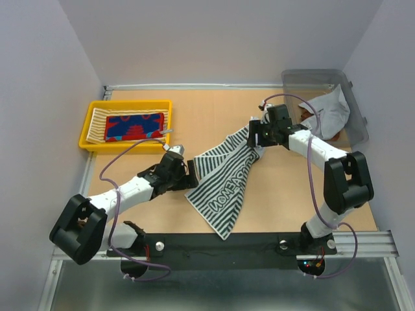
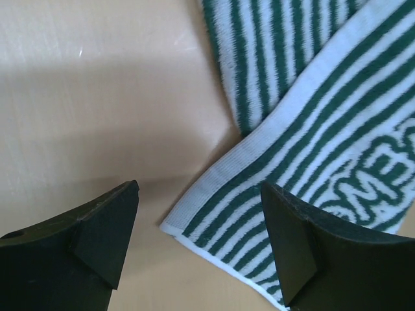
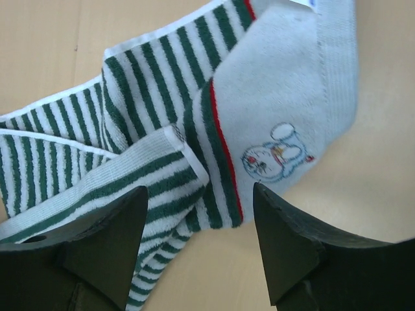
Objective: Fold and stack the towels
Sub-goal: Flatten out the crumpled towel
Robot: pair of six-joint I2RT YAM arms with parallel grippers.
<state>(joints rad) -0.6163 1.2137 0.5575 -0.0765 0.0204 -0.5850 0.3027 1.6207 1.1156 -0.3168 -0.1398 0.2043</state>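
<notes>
A dark-green-and-white striped towel (image 1: 224, 181) lies rumpled and partly doubled over in the middle of the table. My left gripper (image 1: 189, 176) is open at its left edge. In the left wrist view the gripper (image 2: 200, 194) is low over the table, with a corner of the towel (image 2: 311, 129) between the jaws. My right gripper (image 1: 254, 139) is open over the towel's far right end. In the right wrist view the gripper (image 3: 200, 194) hovers above the towel (image 3: 149, 116), where a pale patch with a cartoon figure (image 3: 275, 155) shows.
A yellow tray (image 1: 84, 133) at the back left holds a cream striped towel (image 1: 97, 120) with a folded red-blue patterned towel (image 1: 134, 126) on top. A clear bin (image 1: 356, 123) at the back right holds a grey towel (image 1: 331, 110) and a rust-brown one (image 1: 307, 114).
</notes>
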